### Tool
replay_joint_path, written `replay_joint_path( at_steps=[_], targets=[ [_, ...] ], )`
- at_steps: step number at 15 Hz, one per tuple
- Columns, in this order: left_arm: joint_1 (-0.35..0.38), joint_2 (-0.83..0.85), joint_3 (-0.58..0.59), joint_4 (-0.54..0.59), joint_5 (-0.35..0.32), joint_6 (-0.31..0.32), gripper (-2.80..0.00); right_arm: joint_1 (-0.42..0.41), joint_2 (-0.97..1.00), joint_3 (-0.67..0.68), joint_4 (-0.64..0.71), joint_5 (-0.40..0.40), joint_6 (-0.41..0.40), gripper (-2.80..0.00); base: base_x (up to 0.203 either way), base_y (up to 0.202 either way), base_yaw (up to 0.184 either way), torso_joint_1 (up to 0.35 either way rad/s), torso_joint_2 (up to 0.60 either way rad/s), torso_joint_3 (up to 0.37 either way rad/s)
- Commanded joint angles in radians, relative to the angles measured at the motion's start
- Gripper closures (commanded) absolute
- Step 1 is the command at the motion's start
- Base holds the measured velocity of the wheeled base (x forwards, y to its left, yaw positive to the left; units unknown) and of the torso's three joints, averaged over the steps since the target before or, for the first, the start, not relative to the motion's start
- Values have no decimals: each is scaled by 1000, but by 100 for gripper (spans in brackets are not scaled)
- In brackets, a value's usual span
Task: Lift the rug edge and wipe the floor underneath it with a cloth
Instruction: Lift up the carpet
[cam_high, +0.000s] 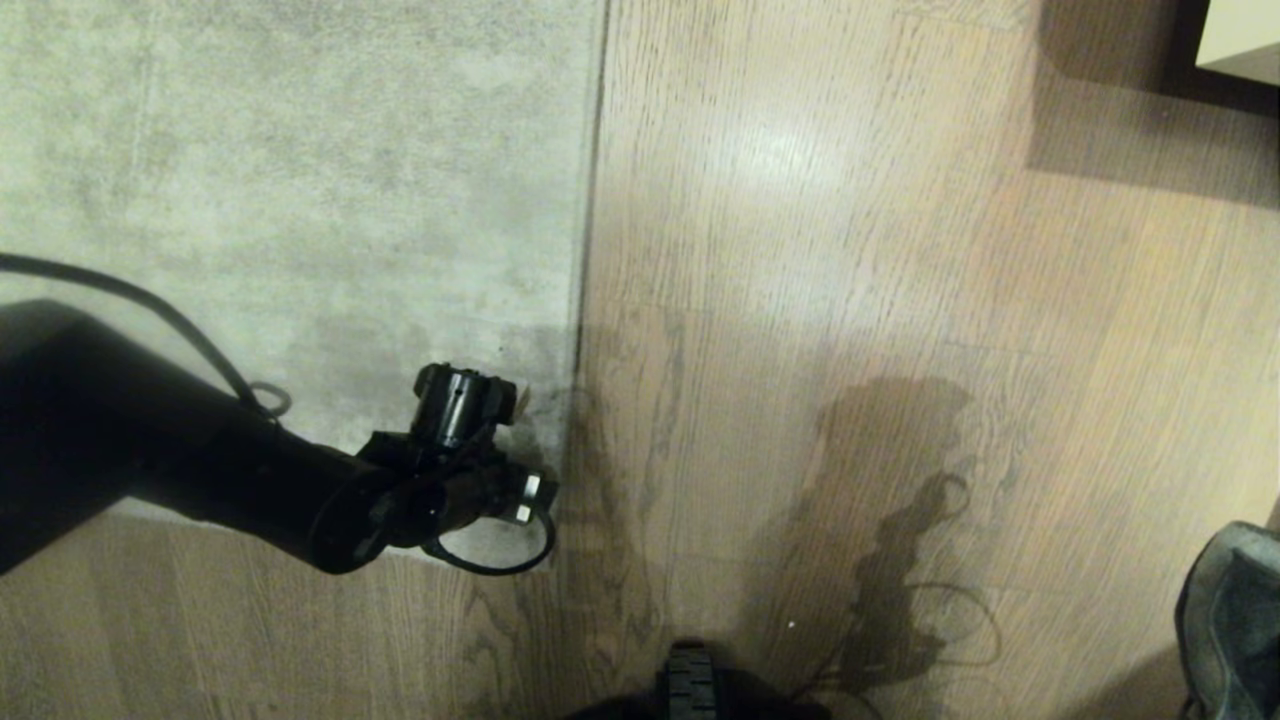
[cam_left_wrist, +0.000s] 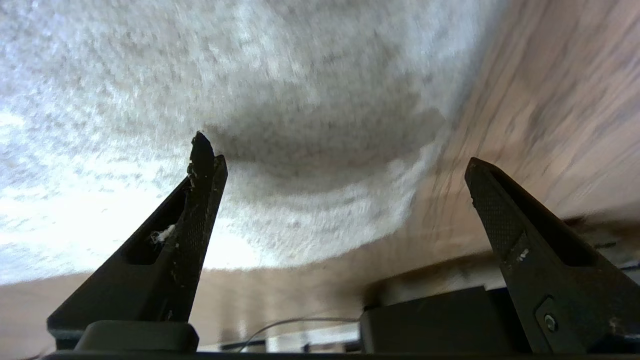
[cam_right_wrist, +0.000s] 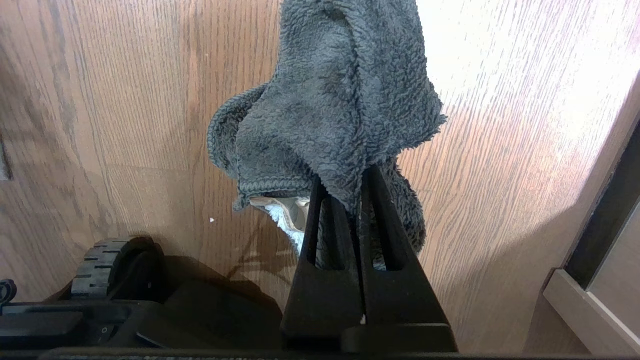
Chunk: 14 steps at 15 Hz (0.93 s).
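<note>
Floor (cam_high: 850, 250) of light brown planks with dark grain fills the head view from twelve o'clock round through three to seven, with a pale sheen toward one o'clock and arm shadows near five. Rug (cam_high: 300, 200), pale grey-beige and mottled, takes the quarter from nine to twelve; it lies flat, its straight right edge running from twelve o'clock down toward the centre, and its near corner sits just left of centre, under the left arm. A strip of floor shows along the rug's near edge at seven to eight o'clock.

The left arm comes in from nine o'clock, and the left gripper (cam_left_wrist: 340, 165) hangs over that near corner of the rug. In the left wrist view its fingers (cam_left_wrist: 195, 220) stand wide apart with nothing between them, one over the rug pile, the other over bare planks, the rug's edge passing between them. Whether the tips touch the rug cannot be told.

The cloth (cam_right_wrist: 330, 115), dark grey-green and fleecy, shows at the four o'clock rim of the head view (cam_high: 1235, 620). In the right wrist view it hangs bunched above the floor from the right gripper (cam_right_wrist: 352, 192), whose fingers are pressed together on its fold.

A wheel (cam_high: 690, 680) of the base sits at six o'clock. A dark furniture edge (cam_high: 1215, 70) stands at two o'clock.
</note>
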Motion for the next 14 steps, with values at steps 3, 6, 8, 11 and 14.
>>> replay_joint_path(
  at_steps=[3, 6, 8, 11, 14],
  targets=[
    [-4, -54, -4, 34, 36, 58, -280, 0, 1, 0, -1, 0, 0, 0, 0, 0, 0, 0, 0, 0],
    [-25, -60, -40, 39, 82, 63, -280, 0, 1, 0, -1, 0, 0, 0, 0, 0, 0, 0, 0, 0],
    [-42, -44, -94, 54, 108, 63, -280, 0, 1, 0, -1, 0, 0, 0, 0, 0, 0, 0, 0, 0],
    [-74, -7, -187, 108, 126, 63, -280, 0, 1, 0, -1, 0, 1, 0, 0, 0, 0, 0, 0, 0],
    [-103, 28, -270, 167, 185, 63, -280, 0, 1, 0, -1, 0, 0, 0, 0, 0, 0, 0, 0, 0]
  ],
)
